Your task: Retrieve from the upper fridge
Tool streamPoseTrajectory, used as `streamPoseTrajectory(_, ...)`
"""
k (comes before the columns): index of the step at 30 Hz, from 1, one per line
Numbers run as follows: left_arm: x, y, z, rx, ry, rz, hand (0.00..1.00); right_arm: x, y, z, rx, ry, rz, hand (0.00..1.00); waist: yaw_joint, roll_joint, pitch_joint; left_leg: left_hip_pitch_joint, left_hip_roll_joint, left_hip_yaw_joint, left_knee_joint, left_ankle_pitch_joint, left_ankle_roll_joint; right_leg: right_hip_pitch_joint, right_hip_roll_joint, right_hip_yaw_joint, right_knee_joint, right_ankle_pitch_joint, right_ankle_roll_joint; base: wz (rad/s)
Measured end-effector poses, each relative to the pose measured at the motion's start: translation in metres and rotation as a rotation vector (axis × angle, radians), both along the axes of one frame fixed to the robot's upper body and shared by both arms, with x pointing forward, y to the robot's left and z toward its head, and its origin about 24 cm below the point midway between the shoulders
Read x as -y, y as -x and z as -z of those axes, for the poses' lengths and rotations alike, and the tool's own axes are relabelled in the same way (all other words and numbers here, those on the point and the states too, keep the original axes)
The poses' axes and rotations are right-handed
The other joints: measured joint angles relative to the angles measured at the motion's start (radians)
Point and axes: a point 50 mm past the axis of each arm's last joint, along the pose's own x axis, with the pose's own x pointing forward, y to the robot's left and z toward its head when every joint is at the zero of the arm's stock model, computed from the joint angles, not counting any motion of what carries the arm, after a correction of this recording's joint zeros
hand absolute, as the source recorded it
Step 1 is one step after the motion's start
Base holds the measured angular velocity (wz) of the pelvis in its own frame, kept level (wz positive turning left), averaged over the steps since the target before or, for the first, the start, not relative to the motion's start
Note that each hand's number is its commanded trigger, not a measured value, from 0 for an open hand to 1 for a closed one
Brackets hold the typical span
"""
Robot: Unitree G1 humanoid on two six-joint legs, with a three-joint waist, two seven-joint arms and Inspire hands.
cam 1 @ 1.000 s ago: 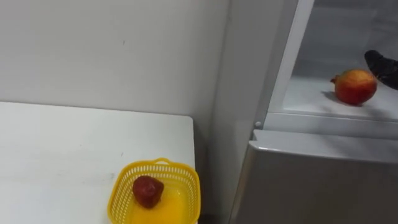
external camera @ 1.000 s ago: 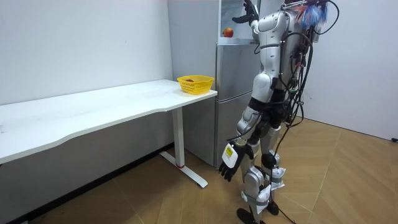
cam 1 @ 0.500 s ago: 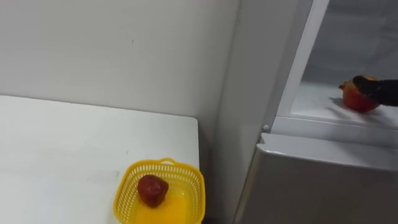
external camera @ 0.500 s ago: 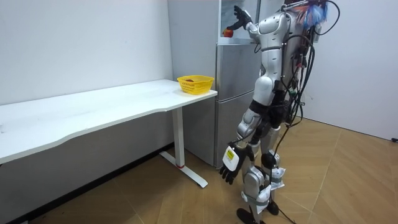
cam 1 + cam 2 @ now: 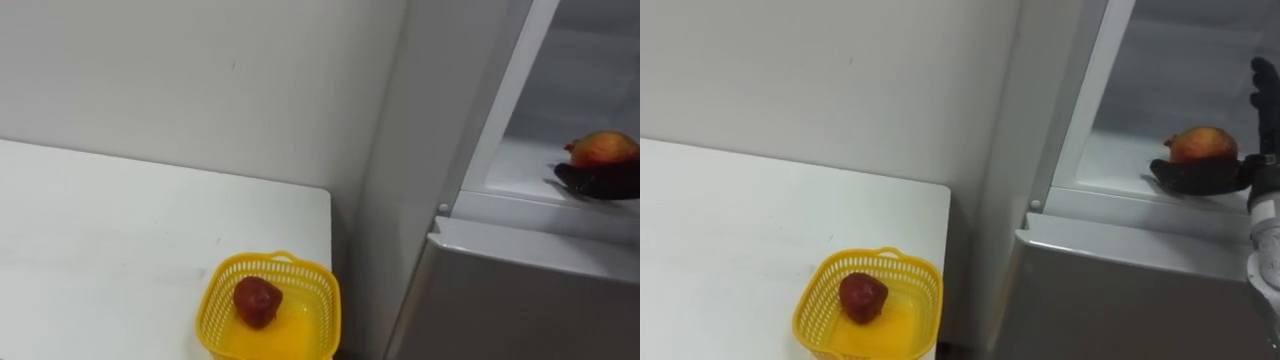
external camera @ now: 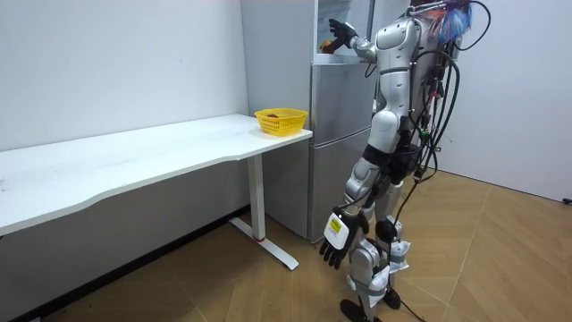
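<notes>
A red and yellow round fruit (image 5: 1202,144) sits on the white shelf (image 5: 1120,165) of the open upper fridge compartment. My right hand (image 5: 1200,176) reaches in from the right. Its dark thumb lies stretched along the fruit's front lower side and the fingers stand raised apart at the far right. In the left eye view the same fruit (image 5: 603,148) shows above the right hand (image 5: 600,180). In the room view I stand facing the fridge (image 6: 335,134) with the right arm raised, while my left hand (image 6: 338,240) hangs relaxed beside the leg.
A yellow basket (image 5: 805,305) holding a dark red fruit (image 5: 861,297) stands at the white table's (image 5: 100,250) corner, just left of the fridge. The closed grey lower fridge door (image 5: 1120,300) is below the shelf. The white wall is behind the table.
My right hand has gone from beside the fruit, over it, to its front lower side. The whole eye view has shifted, so the camera has turned a little.
</notes>
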Motion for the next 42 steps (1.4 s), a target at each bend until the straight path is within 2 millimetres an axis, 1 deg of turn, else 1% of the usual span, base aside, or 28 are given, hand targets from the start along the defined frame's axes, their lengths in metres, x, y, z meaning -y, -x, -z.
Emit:
streamPoseTrajectory(12, -0.001, 0.008, 0.0, -0.026, -0.007, -0.009, 0.0, 0.007, 0.0, 0.009, -0.041, -0.024, 0.019, 0.0, 0.0, 0.0, -0.0014, 0.0, -0.001, -0.003, 0.004, 0.0, 0.0, 0.002, 0.0, -0.001, 0.001, 0.0, 0.0, 0.0)
streamPoseTrajectory(22, -0.003, 0.008, -0.001, -0.031, -0.014, -0.011, 0.0, 0.013, 0.0, 0.013, -0.06, -0.087, 0.009, 0.0, 0.003, 0.005, -0.0047, 0.003, -0.001, -0.006, 0.006, 0.0, 0.0, 0.006, -0.001, -0.004, 0.002, 0.0, 0.0, 0.0)
streamPoseTrajectory(26, -0.005, 0.009, -0.001, -0.032, -0.018, -0.013, 0.0, 0.016, 0.0, 0.017, -0.08, -0.105, 0.0, 0.0, 0.001, 0.006, -0.0049, 0.005, -0.001, -0.011, 0.006, 0.0, 0.0, 0.009, -0.001, -0.01, 0.002, 0.0, 0.0, 0.03)
streamPoseTrajectory(32, -0.006, 0.012, -0.001, -0.039, -0.025, -0.016, 0.0, 0.016, 0.0, 0.019, -0.093, -0.119, -0.018, 0.0, 0.0, 0.006, -0.0041, 0.011, -0.001, -0.013, 0.006, 0.0, 0.0, 0.015, -0.002, -0.016, 0.004, 0.0, 0.0, 0.0)
streamPoseTrajectory(33, -0.006, 0.014, -0.001, -0.043, -0.025, -0.017, 0.0, 0.018, 0.0, 0.022, -0.106, -0.135, -0.023, 0.0, -0.001, 0.007, -0.0027, 0.02, -0.001, -0.013, 0.004, 0.0, 0.0, 0.024, -0.002, -0.014, 0.003, 0.0, 0.0, 0.0)
streamPoseTrajectory(34, -0.006, 0.015, -0.001, -0.045, -0.025, -0.018, 0.0, 0.019, 0.0, 0.025, -0.116, -0.143, -0.026, 0.0, 0.0, 0.012, 0.0001, 0.023, -0.001, -0.014, 0.004, 0.0, 0.0, 0.027, -0.002, -0.012, 0.003, 0.0, 0.0, 0.0)
streamPoseTrajectory(35, -0.006, 0.016, -0.002, -0.047, -0.026, -0.019, 0.0, 0.02, 0.0, 0.028, -0.129, -0.158, -0.03, 0.61, 0.002, 0.009, -0.0019, 0.025, -0.001, -0.014, 0.003, 0.0, 0.0, 0.03, -0.001, -0.01, 0.002, 0.0, 0.0, 0.0)
streamPoseTrajectory(36, -0.007, 0.016, -0.002, -0.047, -0.025, -0.021, 0.0, 0.021, 0.0, 0.03, -0.14, -0.166, -0.042, 0.68, 0.001, 0.008, -0.0015, 0.025, -0.001, -0.013, 0.003, 0.0, 0.0, 0.029, -0.001, -0.008, 0.002, 0.0, 0.0, 0.0)
streamPoseTrajectory(37, -0.007, 0.016, -0.002, -0.047, -0.024, -0.022, 0.0, 0.021, 0.0, 0.031, -0.148, -0.169, -0.048, 1.0, 0.001, 0.007, -0.0017, 0.025, -0.001, -0.013, 0.004, 0.0, 0.0, 0.029, -0.001, -0.007, 0.002, 0.0, 0.0, 0.0)
streamPoseTrajectory(42, -0.01, 0.015, -0.003, -0.034, -0.029, -0.038, 0.0, 0.022, 0.0, 0.037, -0.185, -0.204, -0.104, 1.0, 0.002, 0.006, -0.0024, 0.031, -0.003, -0.013, 0.007, 0.0, 0.0, 0.036, -0.001, 0.0, 0.0, -0.001, -0.001, 0.0)
